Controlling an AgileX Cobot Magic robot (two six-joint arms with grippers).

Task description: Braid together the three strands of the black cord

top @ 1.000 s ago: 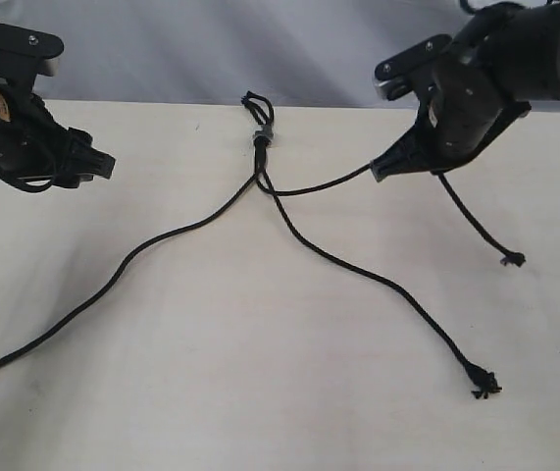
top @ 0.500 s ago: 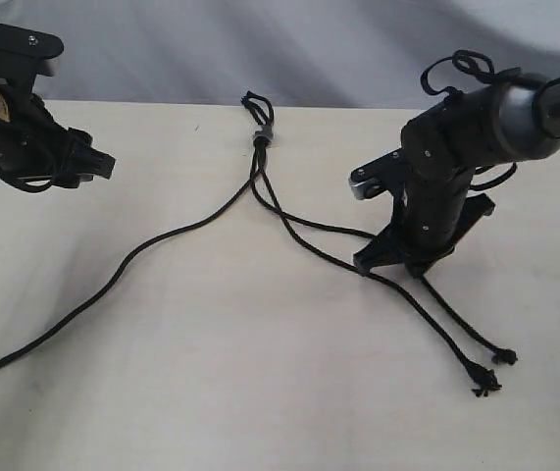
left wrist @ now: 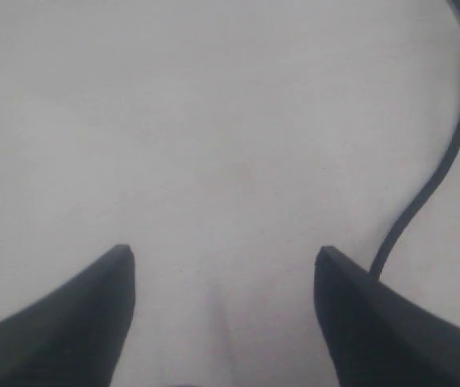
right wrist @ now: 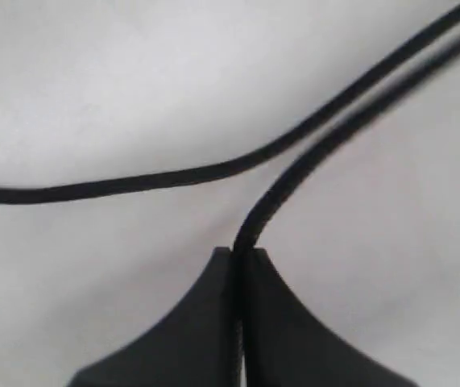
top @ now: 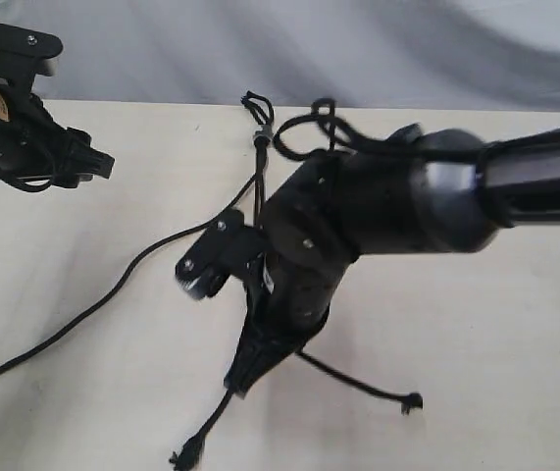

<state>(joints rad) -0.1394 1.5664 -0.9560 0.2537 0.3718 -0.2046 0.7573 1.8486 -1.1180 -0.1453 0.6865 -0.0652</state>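
Black strand ends (top: 186, 457) lie nearest. Behind them our right gripper (top: 243, 378), stretched across the middle and tipped low over the table (top: 476, 324), pinches one strand (right wrist: 294, 173). We should lay it down in the middle, to the right of the left strand (top: 123, 267), keeping gentle tension toward the cord's knot (top: 259, 139) at the far edge. Far left, our left gripper (left wrist: 223, 266) hangs spread, empty.
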